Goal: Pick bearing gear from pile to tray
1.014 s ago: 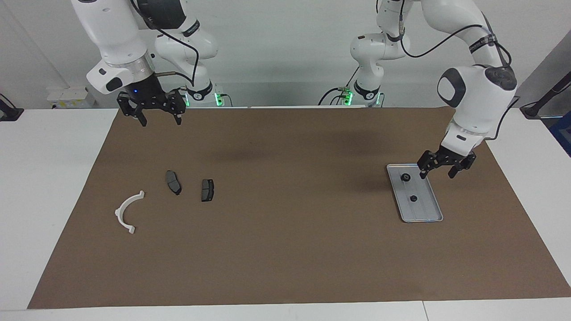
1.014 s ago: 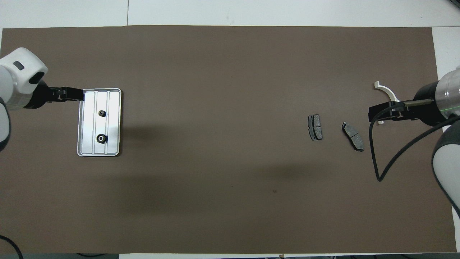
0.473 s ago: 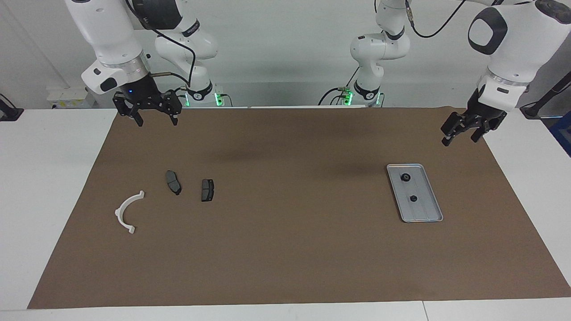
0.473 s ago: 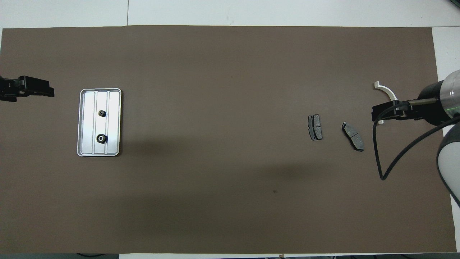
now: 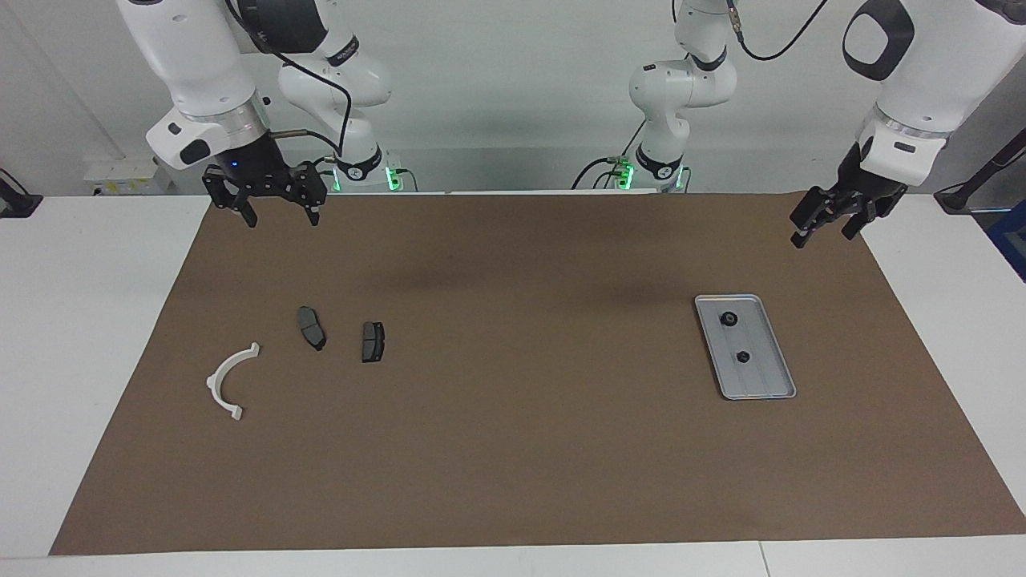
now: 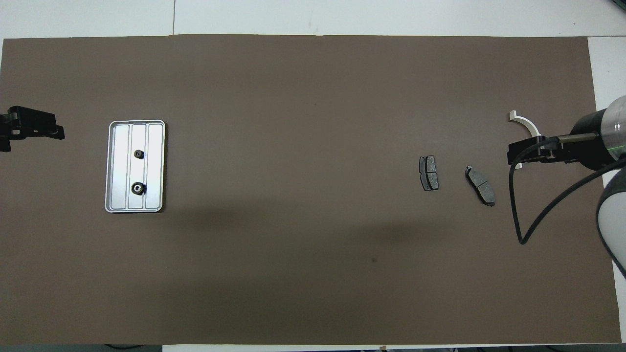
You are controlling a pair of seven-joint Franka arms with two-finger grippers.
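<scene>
The silver tray [image 5: 771, 378] lies toward the left arm's end of the table, also in the overhead view [image 6: 154, 146]. Two small black round pieces [image 5: 729, 319] [image 5: 743, 357] rest in it. The pile lies toward the right arm's end: a white half-ring bracket [image 5: 231, 381] and two dark brake pads [image 5: 312, 328] [image 5: 373, 341]. My left gripper [image 5: 821, 234] is open and empty, raised over the mat's edge at the left arm's end. My right gripper [image 5: 284, 215] is open and empty, up over the mat at the right arm's end.
A brown mat [image 5: 513, 449] covers most of the white table [image 5: 80, 320]. In the overhead view the right gripper [image 6: 512, 154] partly covers the bracket [image 6: 526, 124], and the left gripper [image 6: 55, 131] shows at the picture's edge.
My left gripper has risen from beside the tray and drawn away to the mat's edge at the left arm's end. The right gripper has barely moved. The parts have not moved.
</scene>
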